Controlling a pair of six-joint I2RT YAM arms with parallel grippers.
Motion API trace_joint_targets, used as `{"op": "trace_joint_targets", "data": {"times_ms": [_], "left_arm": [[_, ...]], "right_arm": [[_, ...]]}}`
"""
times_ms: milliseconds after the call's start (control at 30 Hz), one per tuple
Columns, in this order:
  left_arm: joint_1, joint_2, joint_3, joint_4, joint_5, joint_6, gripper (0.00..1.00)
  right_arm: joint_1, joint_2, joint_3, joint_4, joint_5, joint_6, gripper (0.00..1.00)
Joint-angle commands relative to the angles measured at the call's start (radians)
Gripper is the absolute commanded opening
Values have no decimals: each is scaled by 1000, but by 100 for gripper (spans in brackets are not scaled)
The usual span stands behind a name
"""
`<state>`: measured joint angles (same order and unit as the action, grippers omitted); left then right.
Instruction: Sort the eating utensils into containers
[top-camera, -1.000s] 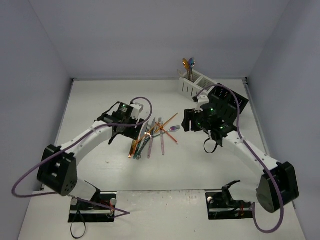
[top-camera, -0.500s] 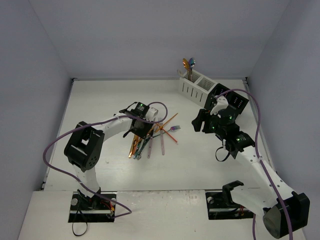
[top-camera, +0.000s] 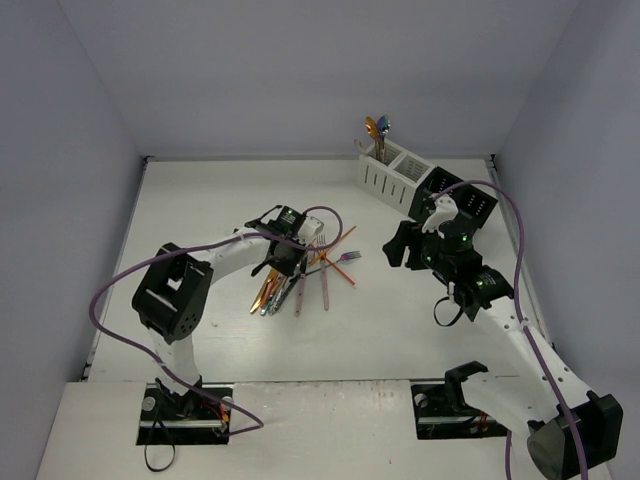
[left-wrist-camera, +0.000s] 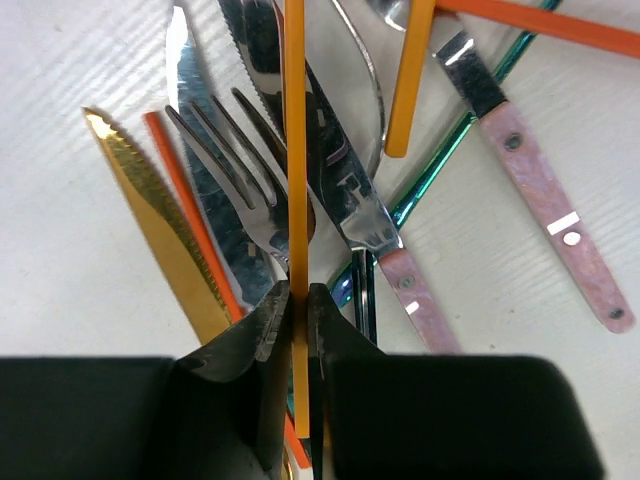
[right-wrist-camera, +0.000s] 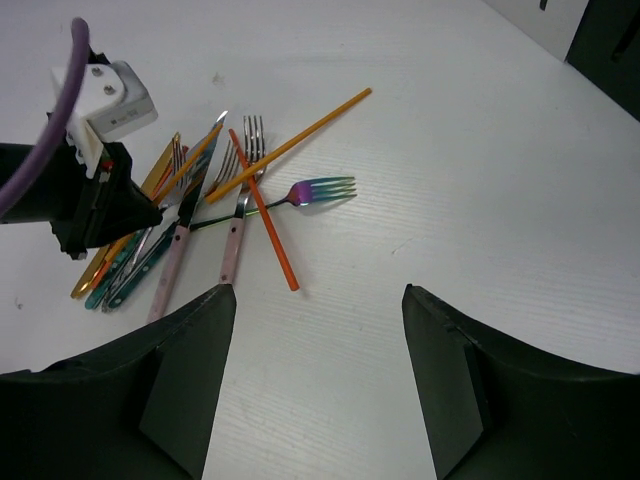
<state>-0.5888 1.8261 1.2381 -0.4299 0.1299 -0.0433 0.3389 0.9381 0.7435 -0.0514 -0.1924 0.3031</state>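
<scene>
1. I look down on a white table (top-camera: 200, 200) that fills the bottom of the enclosure. In the wrist feeds its surface shows a fine, straight grain.
2. 12 o'clock: a plain back wall (top-camera: 300, 70), pale lavender-grey, meets the table along a thin dark seam (top-camera: 250, 157).
3. 9 o'clock: the left wall (top-camera: 50, 150) is the same colour and unmarked.
4. 3 o'clock: the right wall (top-camera: 585, 120) is the same finish, a shade darker.
5. 6 o'clock: a lighter strip (top-camera: 330, 400) runs across the table's near edge.
6. The light is soft and even, and I note only faint shadows on the table.
7. The right wrist feed shows a small dark speck (right-wrist-camera: 216, 77) on the tabletop.
</scene>
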Motion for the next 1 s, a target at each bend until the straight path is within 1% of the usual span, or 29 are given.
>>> {"op": "trace_joint_targets", "data": {"times_ms": [0,67,167,267,433,533,700,867,933,967], "left_arm": [[-10,-203,31,38,-17,-1,0],[-14,-281,23,78,-4,-20,0],[-34,-356,8,145,47,-66,0],[-66,-402,-3,233,79,-113,0],[-99,-419,6,271,85,-162,0],[-128,-434,2,305,95,-181,0],[-160,-469,-20,386,99,-216,0],[-175,-472,-17,410,106,-226,0],[-181,-470,-16,413,106,-229,0],[-183,-470,-16,413,103,-230,0]], "right_arm": [[-4,18,89,25,-93,47,66],[4,44,125,27,-124,70,67],[39,82,200,29,-144,97,69],[83,134,282,34,-147,105,71],[104,209,385,41,-163,130,73],[114,239,410,108,-181,147,73],[126,295,442,157,-186,174,73],[147,337,448,211,-189,184,70],[151,355,448,219,-187,183,66],[153,360,445,222,-186,182,62]]}}
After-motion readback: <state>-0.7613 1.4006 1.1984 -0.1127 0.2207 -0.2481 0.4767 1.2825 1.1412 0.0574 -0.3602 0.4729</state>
